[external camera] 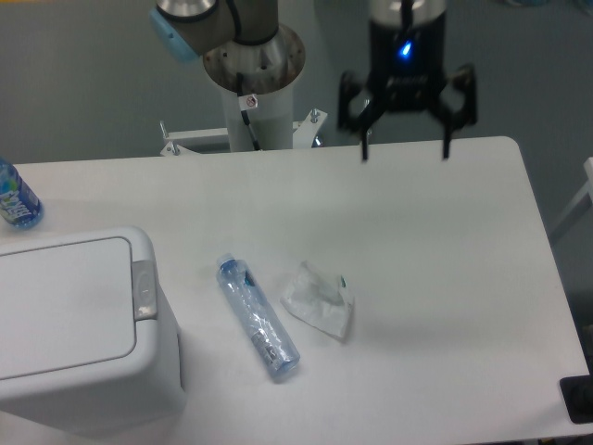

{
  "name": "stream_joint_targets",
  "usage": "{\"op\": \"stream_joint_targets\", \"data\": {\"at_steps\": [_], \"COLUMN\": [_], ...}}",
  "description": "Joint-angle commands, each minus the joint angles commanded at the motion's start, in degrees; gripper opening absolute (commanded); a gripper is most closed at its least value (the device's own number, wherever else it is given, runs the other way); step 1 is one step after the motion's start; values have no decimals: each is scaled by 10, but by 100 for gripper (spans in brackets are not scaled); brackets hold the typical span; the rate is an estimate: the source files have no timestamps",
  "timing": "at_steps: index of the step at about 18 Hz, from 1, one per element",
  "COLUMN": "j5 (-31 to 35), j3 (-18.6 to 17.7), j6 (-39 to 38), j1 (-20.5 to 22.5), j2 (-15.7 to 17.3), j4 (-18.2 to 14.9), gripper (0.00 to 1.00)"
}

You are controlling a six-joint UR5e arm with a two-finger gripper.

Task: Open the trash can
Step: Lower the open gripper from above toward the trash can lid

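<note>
Over the bench's far edge: hand point(405, 148), black, blue light lit on its body, fingers spread wide, holding nothing. Bench point(435, 260) is smooth and white with rounded corners. Between hand and bin: crumpled white wrapper point(320, 299), then a clear plastic bottle point(258, 318) with a blue cap lying on its side. Second bottle point(16, 197) at the left edge. Bin point(79, 329) sits at the near-left corner, well apart from the hand; white, boxy, rounded, flat lid down, grey latch point(144, 289) on its right side.
</note>
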Motion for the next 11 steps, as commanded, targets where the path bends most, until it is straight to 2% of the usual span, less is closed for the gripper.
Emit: {"op": "stream_joint_targets", "data": {"at_steps": [4, 7, 9, 11], "j5": [-15, -110, -122, -122], "j3": [1, 1, -1, 0], "j6": [-51, -116, -143, -153], "j1": [-26, -34, -39, -62], "j2": [-10, -17, -30, -42], "j4": [3, 18, 34, 47], "gripper": [100, 100, 100, 100]}}
